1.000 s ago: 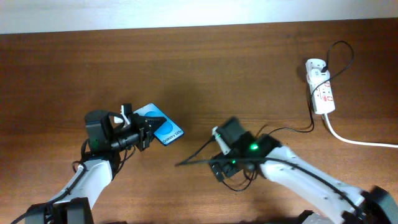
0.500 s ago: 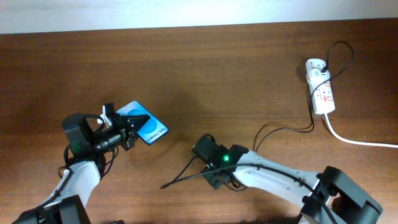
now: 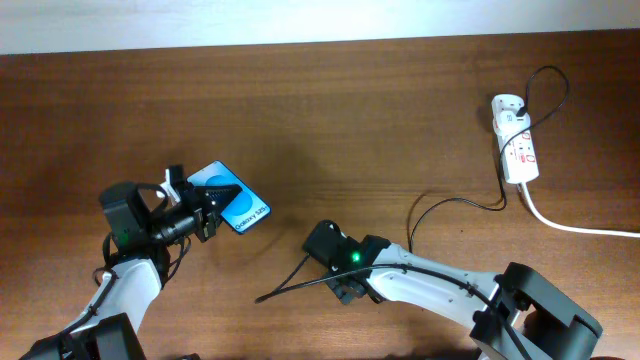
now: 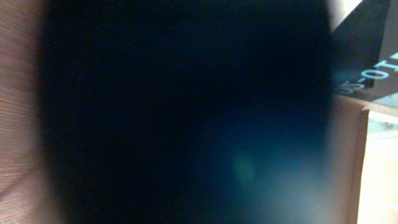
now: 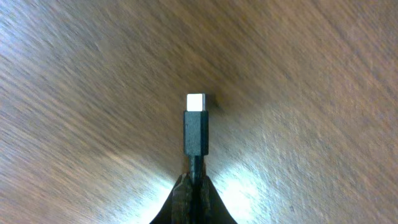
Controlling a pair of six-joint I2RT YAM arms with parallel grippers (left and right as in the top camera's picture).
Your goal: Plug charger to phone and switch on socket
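A brown wooden table (image 3: 350,120) carries the whole scene, with two robot arms reaching in from the near edge. The left arm (image 3: 130,285) rises at the lower left. The right arm (image 3: 440,285) stretches from the lower right toward the table's centre, a green light glowing near its wrist.

At the far right lies the white socket (image 3: 515,150), a plug in its far end and a thick white cord (image 3: 580,228) running off the right edge.

Well apart from it, on the left, the left hand (image 3: 208,212) is clenched on the phone (image 3: 236,204), gripping it by its lower-left end with the blue screen facing up. The left wrist camera gives mostly a dark blur.

Near the centre, the right hand (image 5: 194,186) is clamped on the charger (image 5: 196,127) just behind its black connector. The pale metal tip juts out past the fingertips (image 5: 180,198) over bare wood. Whether the tip touches the table cannot be told. The thin black cable trails across the wood toward the socket.
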